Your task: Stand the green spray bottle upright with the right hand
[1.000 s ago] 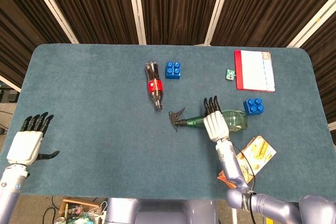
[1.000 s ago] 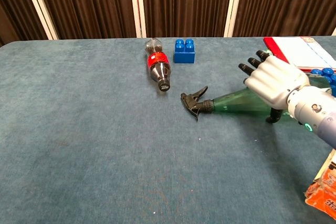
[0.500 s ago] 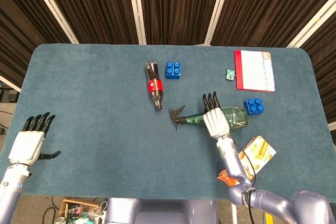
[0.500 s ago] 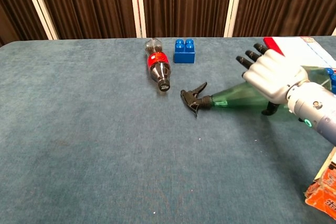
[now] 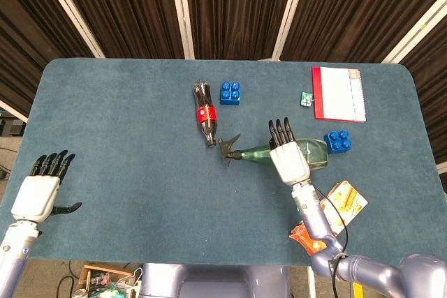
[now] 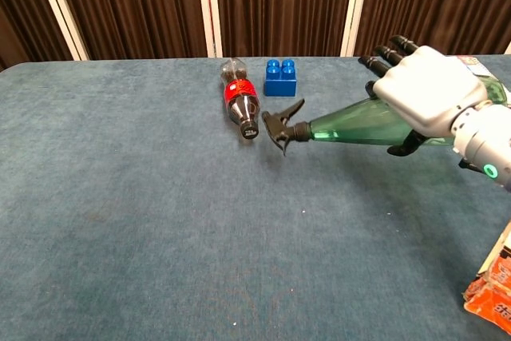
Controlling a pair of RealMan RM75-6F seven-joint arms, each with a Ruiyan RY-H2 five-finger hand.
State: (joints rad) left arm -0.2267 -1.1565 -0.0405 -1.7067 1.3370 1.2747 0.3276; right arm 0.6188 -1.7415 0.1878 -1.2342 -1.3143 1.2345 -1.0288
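The counter (image 5: 126,137) is dark blue-green. The spray bottle (image 5: 313,155) is see-through green with a black top. The cola bottle (image 5: 205,114) has a red label. Two blocks (image 5: 230,93) are blue.

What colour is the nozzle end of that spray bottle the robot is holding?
Black, on the spray bottle's trigger head; the body is clear green. Chest view shows it best.

Lighting's pretty even and bright over the whole worktop (image 5: 126,137), looks like it's coming from overhead. Shadows are soft and short, tucked right under the bottle (image 6: 351,124). No real glare. Curtains behind the worktop go dark. Both views sharp, no blur.
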